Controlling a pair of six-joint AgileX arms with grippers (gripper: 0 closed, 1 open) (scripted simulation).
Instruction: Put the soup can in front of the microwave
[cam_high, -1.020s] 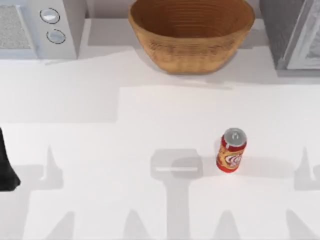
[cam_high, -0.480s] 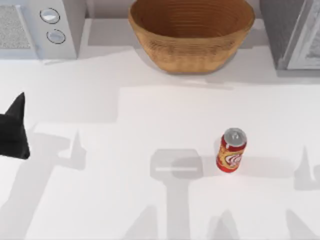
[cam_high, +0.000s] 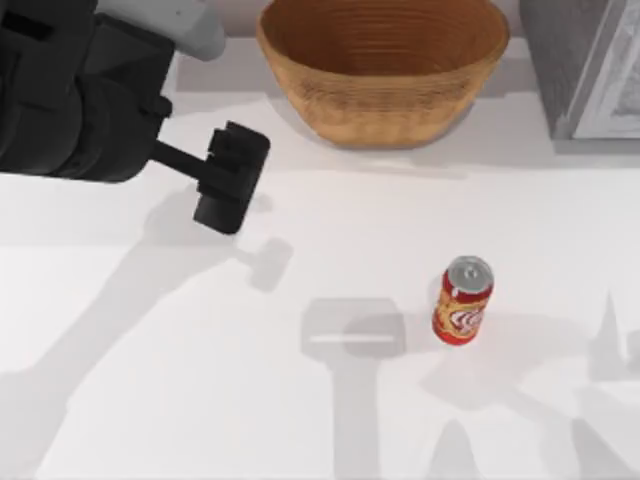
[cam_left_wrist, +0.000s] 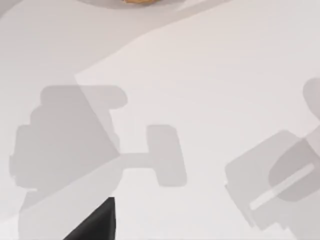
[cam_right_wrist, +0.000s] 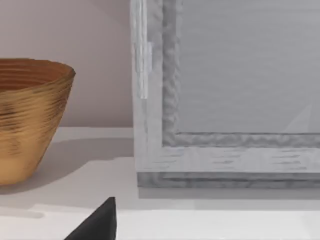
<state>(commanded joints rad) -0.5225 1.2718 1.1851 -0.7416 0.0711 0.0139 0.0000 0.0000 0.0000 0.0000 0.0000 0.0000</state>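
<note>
The left hand (cam_high: 228, 190) is up over the surface (cam_high: 150, 400), far from the soup can (cam_high: 462, 300), and I cannot tell if it is clenched. I think it must reach the can, which stands near the middle right. The right wrist view shows the grey box (cam_right_wrist: 225, 100) beside the basket (cam_right_wrist: 30, 115) up close

Beside the woven basket (cam_high: 383, 70), the left arm (cam_high: 75, 105) appears as bulky, matte black, blocky housings with rounded edges, topped by a pale grey rounded link. A thin black rod joins this body to the left gripper (cam_high: 230, 180), a flat, black, rectangular block with small stepped notches along its outline. In each wrist view, a single black, pointed wedge of a fingertip (cam_left_wrist: 95, 222) shows, the right arm's fingertip (cam_right_wrist: 97, 222) being the same plain black shape near the basket.
</note>
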